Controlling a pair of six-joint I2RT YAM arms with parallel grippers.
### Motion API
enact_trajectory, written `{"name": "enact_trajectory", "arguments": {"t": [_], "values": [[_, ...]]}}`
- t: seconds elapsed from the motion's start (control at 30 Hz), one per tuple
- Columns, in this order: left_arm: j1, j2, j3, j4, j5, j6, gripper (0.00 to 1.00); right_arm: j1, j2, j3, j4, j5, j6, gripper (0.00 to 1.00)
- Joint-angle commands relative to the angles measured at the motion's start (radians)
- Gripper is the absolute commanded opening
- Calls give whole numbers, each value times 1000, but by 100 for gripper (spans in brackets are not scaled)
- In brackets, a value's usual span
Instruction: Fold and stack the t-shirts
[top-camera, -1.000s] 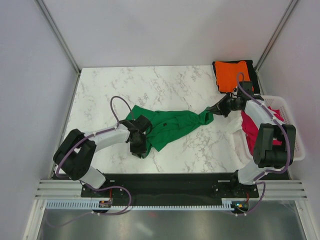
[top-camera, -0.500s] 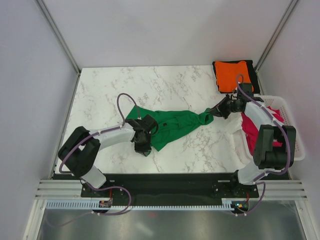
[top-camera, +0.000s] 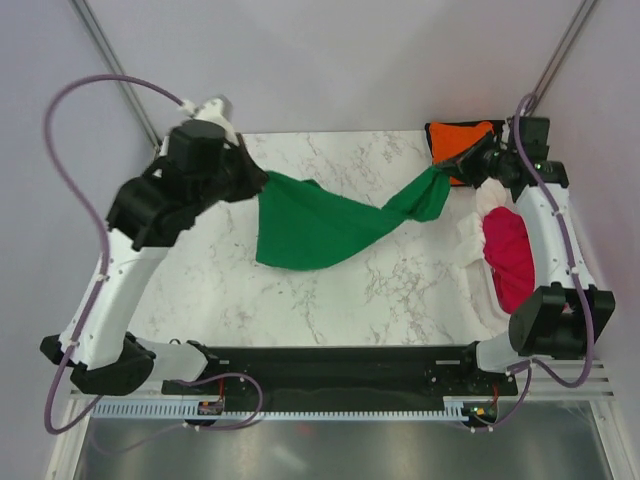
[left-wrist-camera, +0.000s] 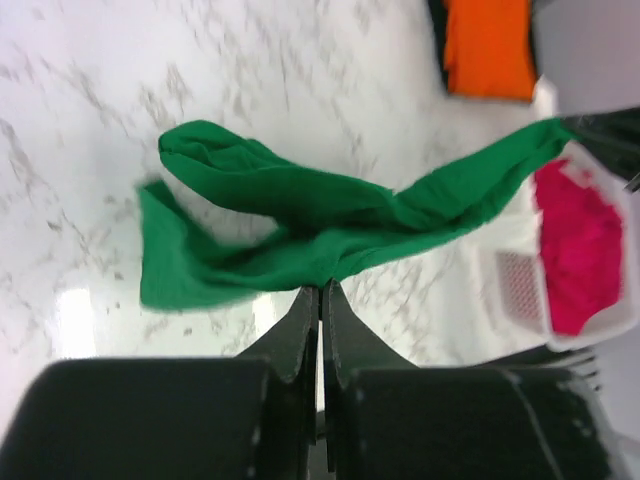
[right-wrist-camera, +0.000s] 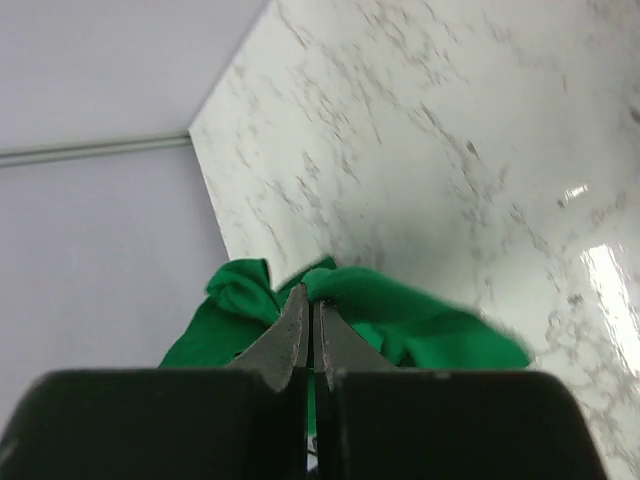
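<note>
Green t-shirt (top-camera: 318, 225) is strung across the middle of the top view, between my two arms. It runs from a wide bunched end at centre left to a twisted, narrower end at upper right. The left gripper (top-camera: 256, 182) is raised at the upper left of that view and is clenched on the shirt's left edge. From the left wrist camera I see its two fingers pressed together at the bottom centre of the frame, with green cloth caught at their tips. The rest of the shirt (left-wrist-camera: 300, 225) spreads out beyond them over the marble table (top-camera: 340, 150). The right gripper (top-camera: 462, 165) sits at the upper right of the top view, also clamped on the green cloth. In the right wrist view its fingers meet at lower centre, with folds of green (right-wrist-camera: 400, 320) bulging on both sides of them. The shirt sags in the middle, and I cannot tell whether its lowest fold touches the marble.

At the upper right corner of the table lies the orange t-shirt (top-camera: 458, 138), folded flat. Below it, along the right edge, the crimson t-shirt (top-camera: 508, 245) is heaped in the white basket (left-wrist-camera: 520, 285), with white cloth (top-camera: 474, 235) spilling beside it towards the table.
</note>
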Motion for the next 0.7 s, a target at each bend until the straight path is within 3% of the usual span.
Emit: {"name": "enact_trajectory", "arguments": {"t": [0.0,0.07,0.17,0.27,0.47,0.67], "values": [[198,29,148,-192,27,108,2,-41,147,181,-172,-31,-22,0],[290,15,169,-192,91,115,2,-44,159,203,-213,-48,-68,0],[298,-14,166,-192,93,114,2,-46,46,166,-196,26,-71,0],[313,-30,197,-200,96,114,2,-57,22,185,-204,-90,-64,0],[313,-54,385,-206,70,118,2,-77,-56,367,-219,-181,19,0],[311,-203,395,-37,68,215,2,-95,-194,596,-219,-91,91,0]]}}
